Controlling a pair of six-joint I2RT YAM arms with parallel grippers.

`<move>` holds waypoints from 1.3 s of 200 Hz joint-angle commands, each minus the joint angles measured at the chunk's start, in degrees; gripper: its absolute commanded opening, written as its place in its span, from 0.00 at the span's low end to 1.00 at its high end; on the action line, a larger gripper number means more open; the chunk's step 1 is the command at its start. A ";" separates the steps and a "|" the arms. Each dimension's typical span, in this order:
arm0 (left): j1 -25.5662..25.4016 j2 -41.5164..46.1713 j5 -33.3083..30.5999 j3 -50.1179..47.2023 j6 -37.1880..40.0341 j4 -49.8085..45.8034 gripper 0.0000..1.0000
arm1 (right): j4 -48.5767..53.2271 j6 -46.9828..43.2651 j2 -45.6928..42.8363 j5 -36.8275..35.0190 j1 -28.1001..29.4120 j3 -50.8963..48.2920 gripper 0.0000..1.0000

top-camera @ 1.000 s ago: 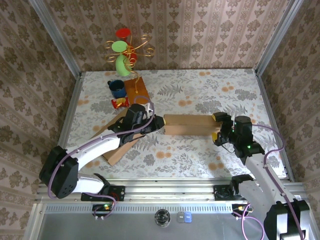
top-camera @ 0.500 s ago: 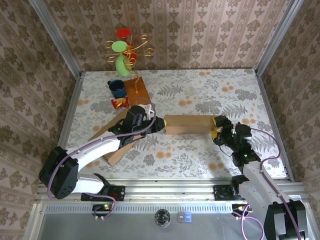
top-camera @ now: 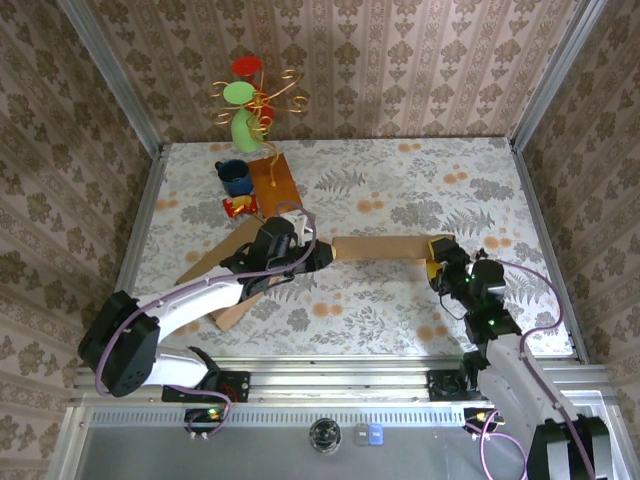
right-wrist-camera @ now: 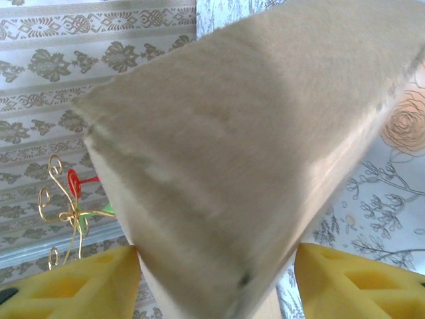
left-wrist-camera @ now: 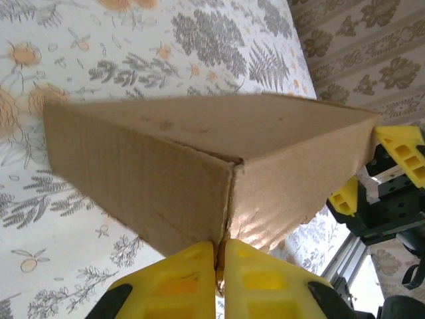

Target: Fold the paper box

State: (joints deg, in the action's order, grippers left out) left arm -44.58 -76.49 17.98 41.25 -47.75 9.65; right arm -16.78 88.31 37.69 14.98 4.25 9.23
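While the left claw (top-camera: 322,252) pinches one end of the box (top-camera: 385,248), its long axis runs straight to the right claw (top-camera: 437,258), closed on the other end, gripping it too.

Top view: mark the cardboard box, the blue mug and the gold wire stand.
cardboard box (top-camera: 385,248), top view, middle of its upper face.
blue mug (top-camera: 236,179), top view, its open top.
gold wire stand (top-camera: 265,102), top view, the wire curls at its middle.
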 commanded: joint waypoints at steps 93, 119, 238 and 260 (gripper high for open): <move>-1.04 -2.93 -2.81 -4.20 -0.77 0.71 0.20 | 34.47 -5.80 -9.60 -1.66 -0.02 5.61 0.87; -1.01 -0.13 -5.20 -2.84 0.11 -2.69 0.24 | 40.86 -13.70 -4.70 -1.57 -0.21 13.53 0.95; 23.73 24.72 -50.09 4.34 4.86 -41.57 1.00 | 29.18 -66.51 4.34 -42.20 -2.92 25.11 1.00; 27.65 25.02 -52.16 -1.12 20.88 -30.07 1.00 | 15.20 -72.67 5.36 -41.75 -2.55 15.00 1.00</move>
State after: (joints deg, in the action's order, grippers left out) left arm -19.88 -51.64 -22.72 43.94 -40.49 -23.24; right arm 16.43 28.18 42.09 -19.59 1.37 32.21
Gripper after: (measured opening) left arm 0.999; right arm 0.999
